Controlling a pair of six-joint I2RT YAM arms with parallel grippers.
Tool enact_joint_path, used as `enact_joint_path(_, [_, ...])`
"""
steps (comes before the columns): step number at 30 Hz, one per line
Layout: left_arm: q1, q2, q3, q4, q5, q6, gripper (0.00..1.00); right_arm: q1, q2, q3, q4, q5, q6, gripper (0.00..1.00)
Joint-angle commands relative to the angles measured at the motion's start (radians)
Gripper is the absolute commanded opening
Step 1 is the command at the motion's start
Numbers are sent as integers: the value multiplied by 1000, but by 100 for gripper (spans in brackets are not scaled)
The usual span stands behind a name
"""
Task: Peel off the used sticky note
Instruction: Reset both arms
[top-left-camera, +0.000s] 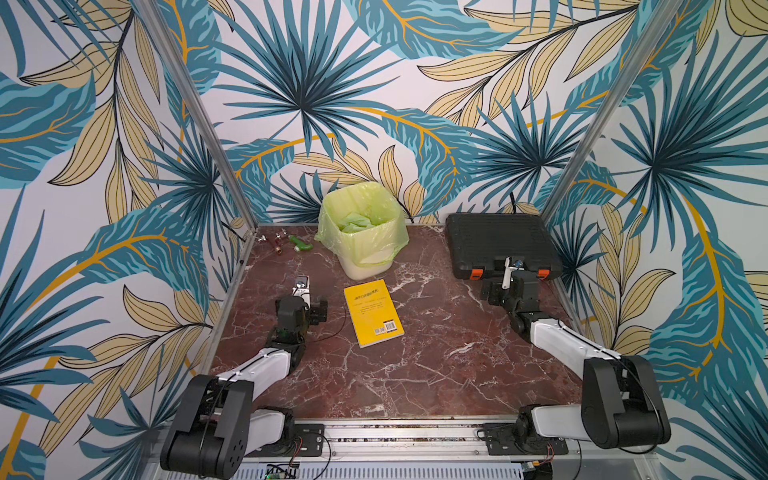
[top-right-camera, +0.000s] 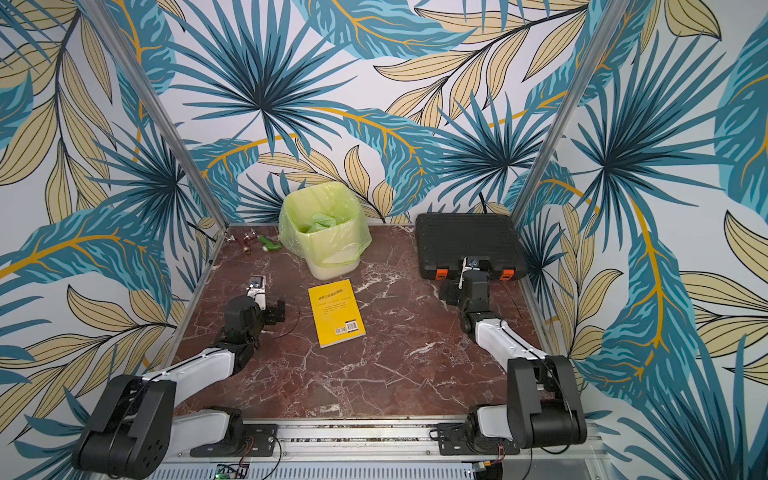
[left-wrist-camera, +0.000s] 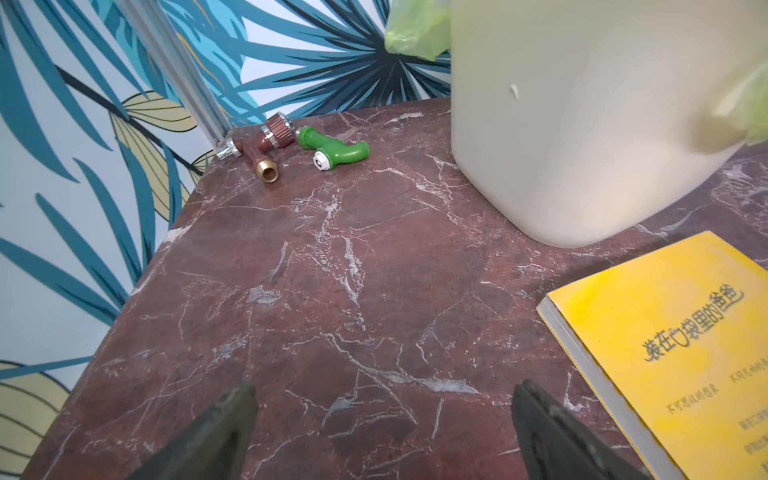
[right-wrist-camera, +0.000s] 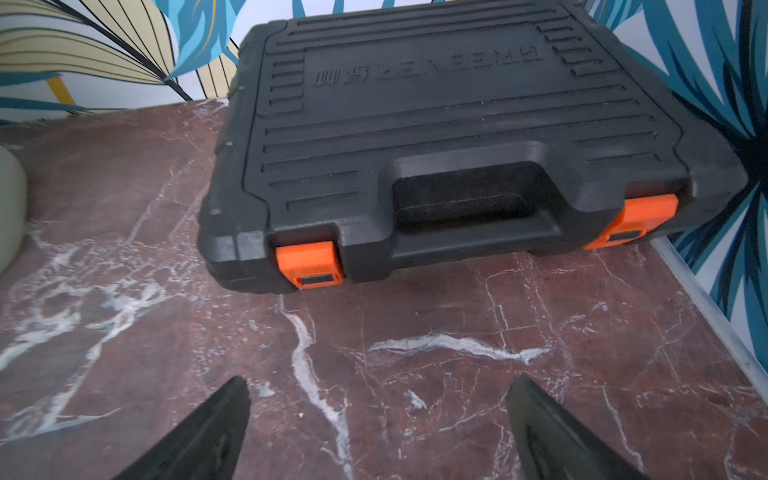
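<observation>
A yellow book (top-left-camera: 372, 311) (top-right-camera: 336, 311) lies flat mid-table, back cover up, with a barcode near its front edge. No sticky note shows on it; the sticky note is out of view. My left gripper (left-wrist-camera: 382, 390) hovers low over bare marble left of the book (left-wrist-camera: 665, 353). Its jaws are open and hold nothing. My right gripper (right-wrist-camera: 376, 386) is also open and empty. It sits over the marble in front of the black tool case (right-wrist-camera: 457, 137). In a top view the left gripper (top-left-camera: 307, 301) and right gripper (top-left-camera: 505, 286) flank the book.
A cream bin (top-left-camera: 361, 232) (left-wrist-camera: 582, 124) lined with a green bag stands behind the book, with pale green crumpled pieces inside. A green pipe fitting (left-wrist-camera: 332, 150) and a brown valve (left-wrist-camera: 262, 149) lie at the back left corner. The tool case (top-left-camera: 500, 243) fills the back right.
</observation>
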Motion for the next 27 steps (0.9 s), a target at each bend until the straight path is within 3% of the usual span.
enact_joint_path(1, [4, 66, -11, 273, 49, 61, 100, -13, 51, -48, 235, 7, -71, 99])
enact_joint_path(7, [3, 240, -2, 423, 75, 85, 100, -14, 81, -125, 385, -68, -103, 100])
enact_joint_path(11, [4, 232, 26, 358, 4, 58, 100, -12, 125, -210, 594, -55, -103, 100])
enact_joint_path(27, [22, 232, 66, 279, 16, 33, 100, -4, 113, -202, 554, -43, -109, 100])
